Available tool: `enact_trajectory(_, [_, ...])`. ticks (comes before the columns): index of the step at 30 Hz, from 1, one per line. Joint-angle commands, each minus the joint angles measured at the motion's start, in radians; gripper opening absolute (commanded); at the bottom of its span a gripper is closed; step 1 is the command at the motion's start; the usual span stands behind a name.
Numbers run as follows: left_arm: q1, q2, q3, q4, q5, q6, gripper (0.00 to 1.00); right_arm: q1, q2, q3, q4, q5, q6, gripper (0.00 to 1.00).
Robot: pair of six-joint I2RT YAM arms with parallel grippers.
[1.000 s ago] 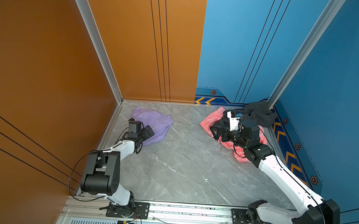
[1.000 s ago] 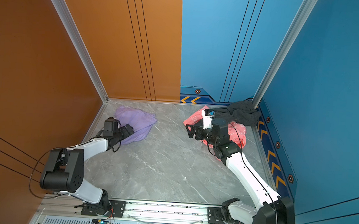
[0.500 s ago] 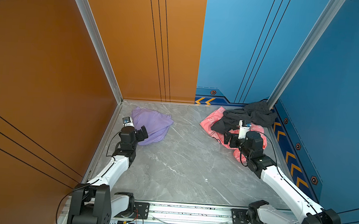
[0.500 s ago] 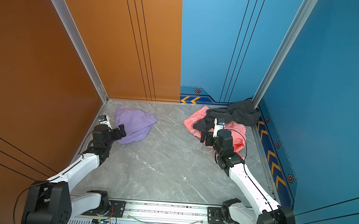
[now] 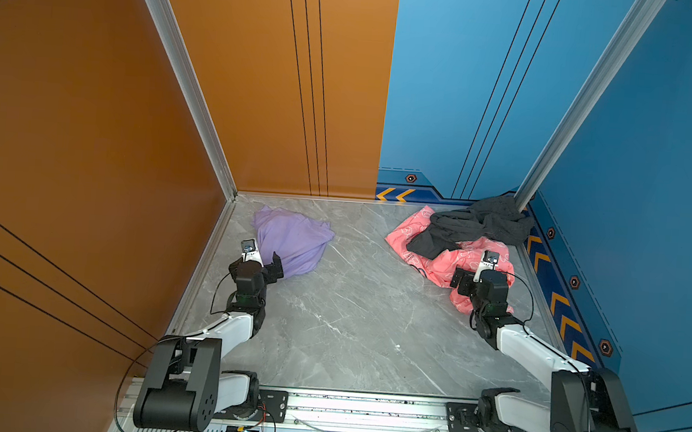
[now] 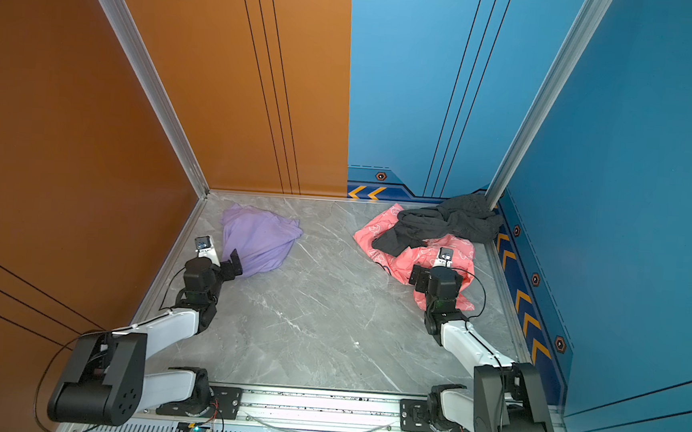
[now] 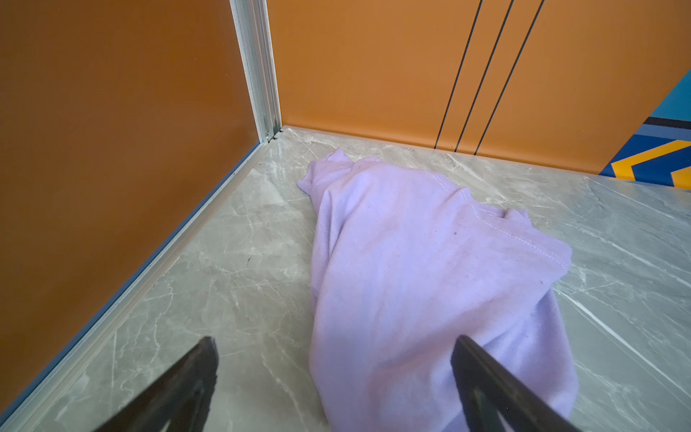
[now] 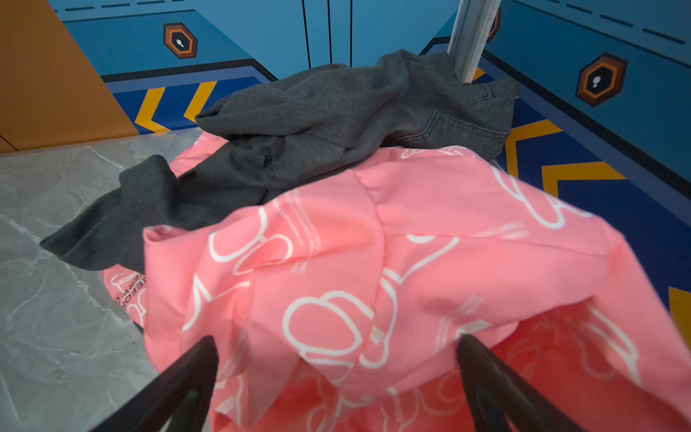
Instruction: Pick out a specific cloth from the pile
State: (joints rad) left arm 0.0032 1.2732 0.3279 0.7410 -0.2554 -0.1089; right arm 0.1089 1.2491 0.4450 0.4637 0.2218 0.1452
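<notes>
Both sets of jaws are spread wide, with nothing pinched. The left gripper (image 7: 335,342) is held at the near end of the lavender cloth (image 5: 292,238), which is laid alone on the table (image 5: 349,317) near the orange corner, well apart from the pile (image 5: 450,249). The right gripper (image 8: 337,341) is held over the pink cloth (image 8: 374,243), across which the dark grey cloth (image 8: 318,112) is draped.

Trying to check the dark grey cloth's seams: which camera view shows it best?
The right wrist view: the dark grey cloth is close, stitching visible, lying over the pink cloth. Both top views show it small and far. The left wrist view misses it.
</notes>
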Motion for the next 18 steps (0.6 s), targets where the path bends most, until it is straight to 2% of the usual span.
enact_trajectory(1, [-0.011,0.062,-0.069,0.182,0.013,0.063,0.98,-0.034,0.035,-0.006,0.19,-0.057,-0.068,1.0])
enact_trajectory(4, [-0.025,0.14,-0.085,0.302,0.013,0.068,0.98,-0.052,0.078,0.005,0.246,-0.094,-0.088,1.0])
enact_trajectory(6, [-0.036,0.189,-0.085,0.343,-0.006,0.072,0.98,-0.056,0.084,0.021,0.215,-0.088,-0.09,1.0])
enact_trajectory(10, [-0.044,0.329,-0.112,0.547,-0.019,0.09,0.98,-0.071,0.075,0.022,0.183,-0.078,-0.096,1.0])
enact_trajectory(18, [-0.04,0.309,-0.096,0.49,-0.026,0.082,0.98,-0.087,0.072,0.03,0.124,-0.118,-0.081,1.0])
